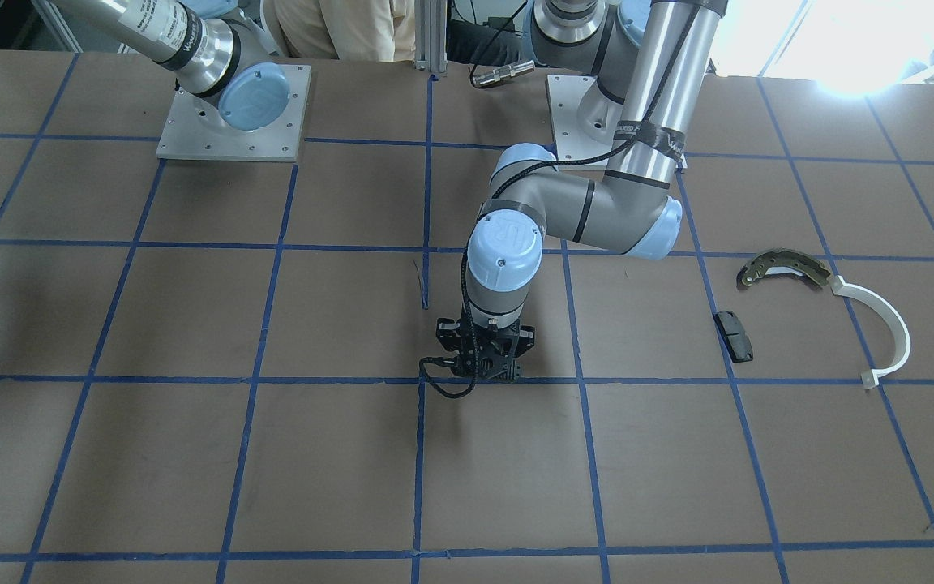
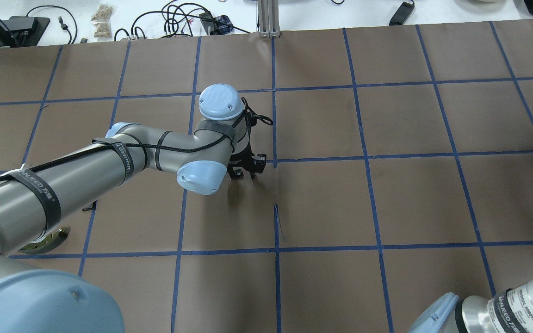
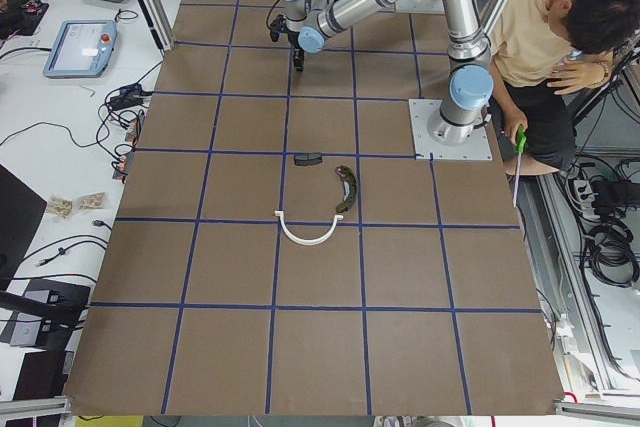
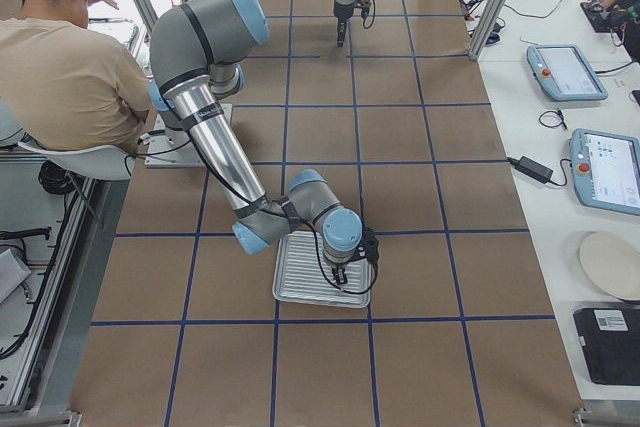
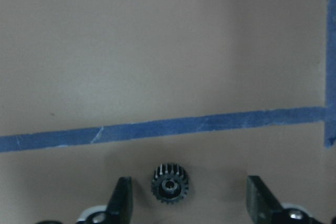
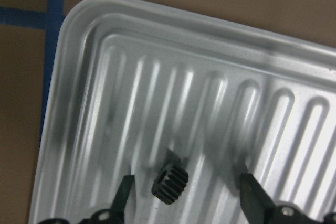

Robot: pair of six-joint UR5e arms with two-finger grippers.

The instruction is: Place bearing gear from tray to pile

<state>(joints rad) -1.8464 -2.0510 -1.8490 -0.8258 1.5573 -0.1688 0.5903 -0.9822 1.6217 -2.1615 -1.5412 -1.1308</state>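
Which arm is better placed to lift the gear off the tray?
Right. The right gripper, open, straddles the gear on the tray; the left gripper is mid-table, far from it.

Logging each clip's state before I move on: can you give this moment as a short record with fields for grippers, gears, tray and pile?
Left gripper: open, fingers either side of a small black toothed gear lying flat on the brown table, not touching it
Right gripper: open, over a second small black gear
Tray: shallow silvery ribbed metal tray, second gear rests in it
Pile: curved olive-metal brake shoe, white plastic arc, small black rectangular pad; well apart from the left gripper
Gears held: none
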